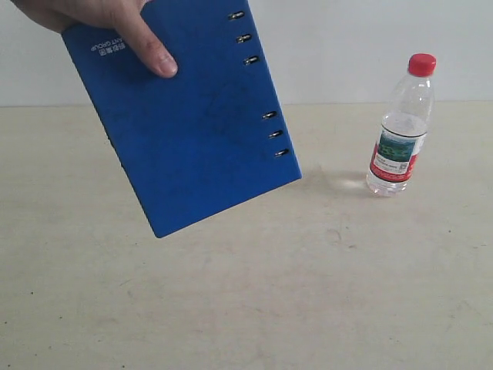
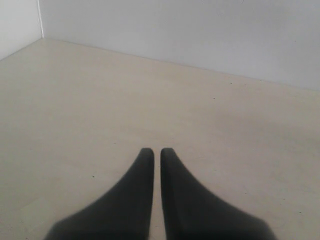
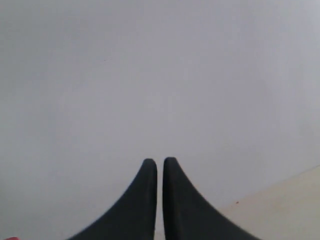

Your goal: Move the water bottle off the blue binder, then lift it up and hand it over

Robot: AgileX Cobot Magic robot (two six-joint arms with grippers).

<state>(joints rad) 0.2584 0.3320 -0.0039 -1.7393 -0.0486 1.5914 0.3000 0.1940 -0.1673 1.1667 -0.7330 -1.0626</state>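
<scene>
One cropped hand (image 1: 85, 9) on blue binder (image 1: 192, 139)

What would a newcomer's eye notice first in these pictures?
A person's hand holds the blue binder tilted in the air, at the upper left of the exterior view. The water bottle stands upright on the table, to its right, apart from it.

Blue binder (image 1: 185, 127) tilted aloft; water bottle (image 1: 400, 131) upright, apart.
</scene>
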